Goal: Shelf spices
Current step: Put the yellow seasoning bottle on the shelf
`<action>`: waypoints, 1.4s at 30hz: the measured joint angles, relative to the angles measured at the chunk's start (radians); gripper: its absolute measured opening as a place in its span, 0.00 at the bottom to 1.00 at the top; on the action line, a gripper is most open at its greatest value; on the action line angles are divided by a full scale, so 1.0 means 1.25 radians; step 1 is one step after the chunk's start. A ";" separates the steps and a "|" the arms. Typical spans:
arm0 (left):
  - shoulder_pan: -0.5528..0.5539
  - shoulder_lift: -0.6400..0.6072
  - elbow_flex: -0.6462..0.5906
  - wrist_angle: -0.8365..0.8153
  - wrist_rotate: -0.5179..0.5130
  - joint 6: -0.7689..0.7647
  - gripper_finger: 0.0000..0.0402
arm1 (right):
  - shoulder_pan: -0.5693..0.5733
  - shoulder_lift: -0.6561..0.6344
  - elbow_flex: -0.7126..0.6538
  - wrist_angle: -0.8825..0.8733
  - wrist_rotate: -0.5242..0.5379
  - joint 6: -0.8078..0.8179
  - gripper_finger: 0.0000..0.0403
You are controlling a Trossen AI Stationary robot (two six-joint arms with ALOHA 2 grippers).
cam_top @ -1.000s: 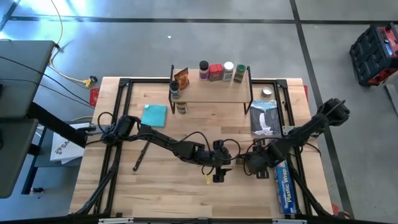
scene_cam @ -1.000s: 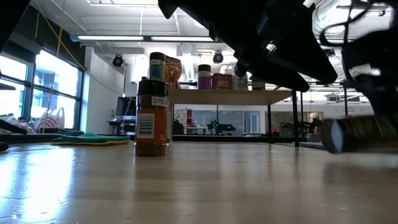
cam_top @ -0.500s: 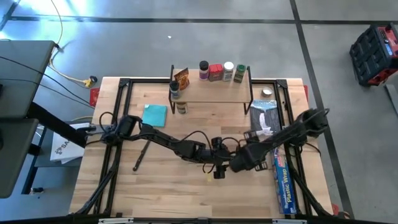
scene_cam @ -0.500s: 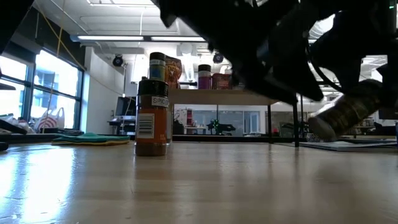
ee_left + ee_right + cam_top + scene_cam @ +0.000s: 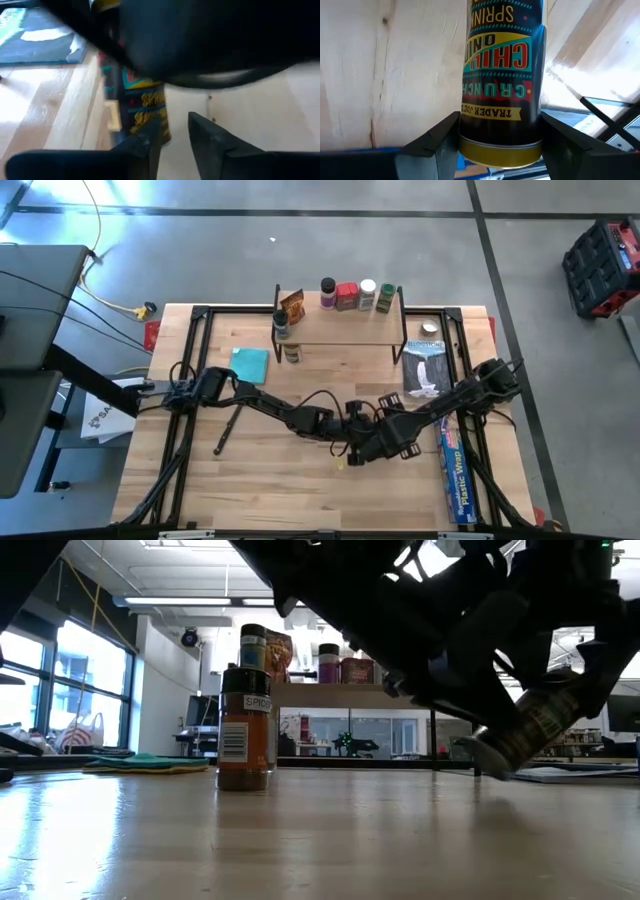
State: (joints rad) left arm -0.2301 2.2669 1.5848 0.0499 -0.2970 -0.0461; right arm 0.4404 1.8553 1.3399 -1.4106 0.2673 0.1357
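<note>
My right gripper (image 5: pixel 500 127) is shut on a dark spice jar (image 5: pixel 502 75) with a yellow band and bright lettering, at the table's middle (image 5: pixel 372 448). In the low view the jar (image 5: pixel 525 730) slants. My left gripper (image 5: pixel 172 131) stands just left of it (image 5: pixel 345 435), open by a narrow gap with bare table between its fingers. The shelf (image 5: pixel 340 328) stands at the far edge with several spices (image 5: pixel 356 295) and an orange-brown packet (image 5: pixel 291 305) on its board. A brown jar (image 5: pixel 244 730) stands upright on the table near the shelf's left legs. My right gripper pinches the jar between its two fingers, on opposite sides of its wall near the yellow-banded end (image 5: pixel 500 150). The fingers (image 5: pixel 440 137) run along the jar, not across it. The jar slants, one end low (image 5: pixel 490 755) near the table; whether it touches, I cannot tell.
A long blue plastic wrap box (image 5: pixel 455 475) lies near the right edge, with a dark flat package (image 5: pixel 425 368) beyond it. A teal cloth (image 5: pixel 248 365) and a black stick-like tool (image 5: pixel 225 435) lie on the left. A small yellow piece (image 5: pixel 340 463) lies near the grippers.
My right gripper has lifted the jar a little, close to my left gripper. The jar, which lay about level a second ago, has tipped and now slants with one end down.
</note>
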 joint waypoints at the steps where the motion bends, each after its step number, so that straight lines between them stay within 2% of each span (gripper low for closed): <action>1: 0.001 0.000 0.000 0.000 0.001 -0.002 0.21 | 0.000 0.000 0.000 0.007 0.005 0.006 0.53; 3: 0.002 0.006 0.002 0.008 0.005 -0.001 0.18 | 0.001 -0.001 0.000 0.007 0.008 0.025 0.55; 8: 0.003 0.018 0.004 0.011 0.003 -0.001 0.16 | 0.017 -0.010 -0.003 0.014 0.010 0.085 0.71; 17: -0.001 0.021 0.004 -0.016 -0.006 -0.002 0.16 | 0.096 -0.031 -0.014 -0.025 0.061 0.214 0.75; 19: -0.005 0.025 0.001 -0.036 -0.022 -0.006 0.16 | 0.116 -0.075 -0.044 0.001 0.092 0.271 0.75; 22: -0.002 0.032 -0.005 -0.056 -0.030 -0.009 0.16 | 0.155 -0.171 -0.130 0.003 0.069 0.406 0.75; 24: 0.002 0.024 0.007 -0.035 -0.037 -0.005 0.16 | 0.184 -0.253 -0.185 0.058 0.063 0.518 0.75; 29: 0.020 0.030 0.017 -0.045 -0.020 0.023 0.16 | 0.262 -0.422 -0.302 0.138 0.107 0.745 0.75; 33: 0.023 0.002 0.022 -0.047 0.004 0.041 0.16 | 0.315 -0.493 -0.358 0.204 0.163 0.811 0.76; 37: 0.013 -0.017 0.022 -0.052 0.071 0.084 0.17 | 0.348 -0.520 -0.394 0.251 0.196 0.832 0.76; 42: 0.030 -0.019 0.073 -0.110 0.133 0.152 0.30 | 0.378 -0.517 -0.419 0.283 0.208 0.870 0.76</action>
State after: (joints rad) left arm -0.1920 2.2429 1.6764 -0.0874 -0.1310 0.1438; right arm 0.9131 1.2090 0.8164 -1.0569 0.5268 1.2230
